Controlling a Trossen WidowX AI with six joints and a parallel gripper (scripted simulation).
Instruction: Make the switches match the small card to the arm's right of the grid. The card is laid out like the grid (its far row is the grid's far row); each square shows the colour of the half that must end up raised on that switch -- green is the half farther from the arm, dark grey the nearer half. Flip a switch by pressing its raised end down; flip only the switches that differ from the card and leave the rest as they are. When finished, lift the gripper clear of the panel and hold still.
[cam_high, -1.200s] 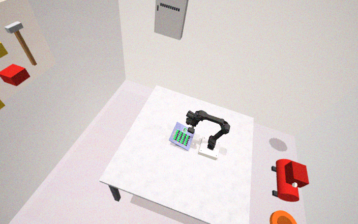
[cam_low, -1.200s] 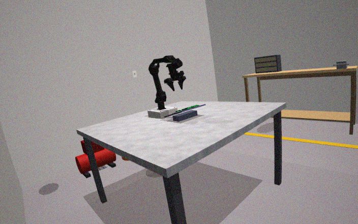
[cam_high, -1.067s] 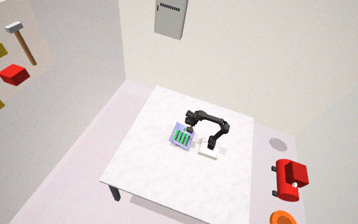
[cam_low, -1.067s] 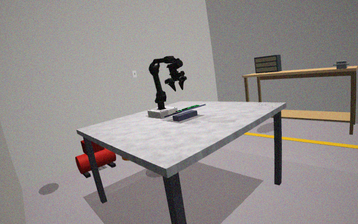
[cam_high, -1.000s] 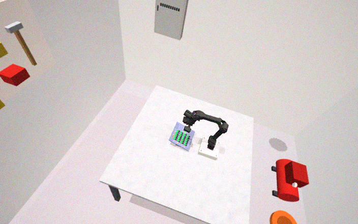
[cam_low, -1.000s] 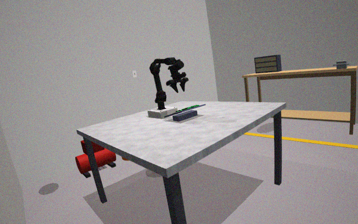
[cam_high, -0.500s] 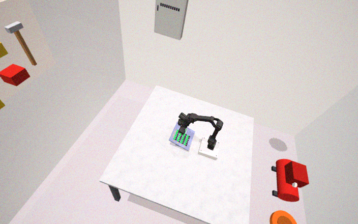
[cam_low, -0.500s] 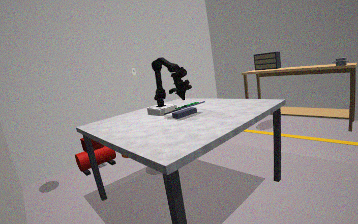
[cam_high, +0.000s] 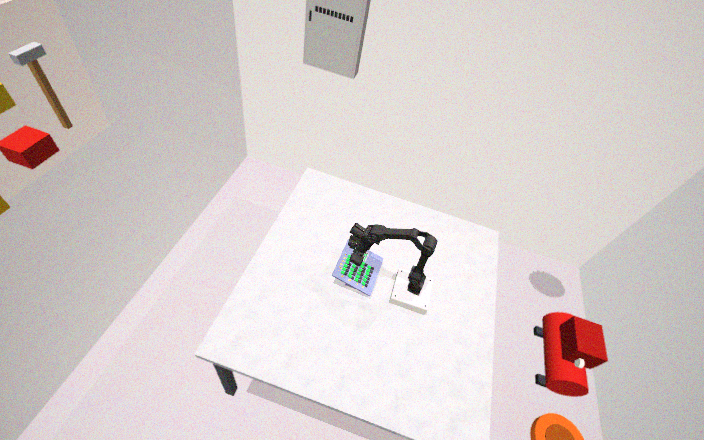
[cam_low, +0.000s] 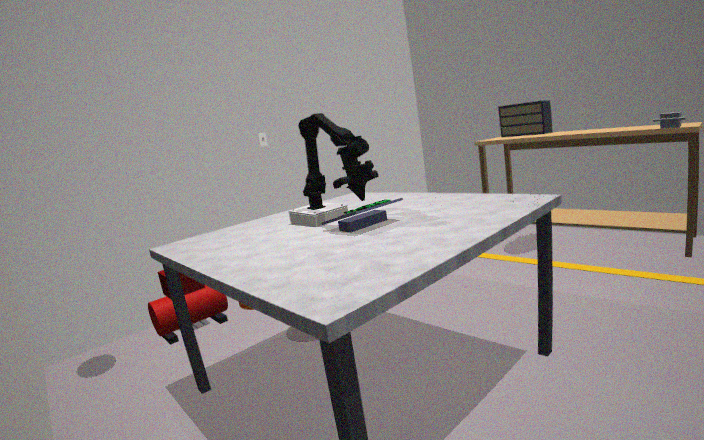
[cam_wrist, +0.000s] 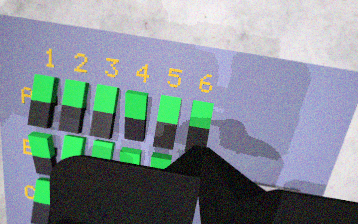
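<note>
The tilted blue panel (cam_high: 377, 269) (cam_low: 397, 199) (cam_wrist: 30, 45) bears the rows of green and dark grey switches. In the wrist view row A shows whole, from switch A1 (cam_wrist: 43, 100) through switch A4 (cam_wrist: 135, 115) to switch A6 (cam_wrist: 201, 120). Rows B and C show only in part. My gripper (cam_low: 362, 198) (cam_wrist: 199, 154) is shut and empty, tips down, low over the panel. In the wrist view its tips overlap the near end of A6; whether they touch it I cannot tell. The fingers hide row D, and the card is hidden but for a pale sliver of edge.
The panel rests on a dark blue block (cam_low: 363, 221) on the table (cam_high: 290, 321) (cam_low: 290, 269). The arm's white base (cam_high: 407, 303) (cam_low: 306, 217) stands close to the panel's near edge. Walls, a workbench (cam_low: 581, 135) and a red compressor (cam_high: 563, 358) (cam_low: 192, 308) are away from the table.
</note>
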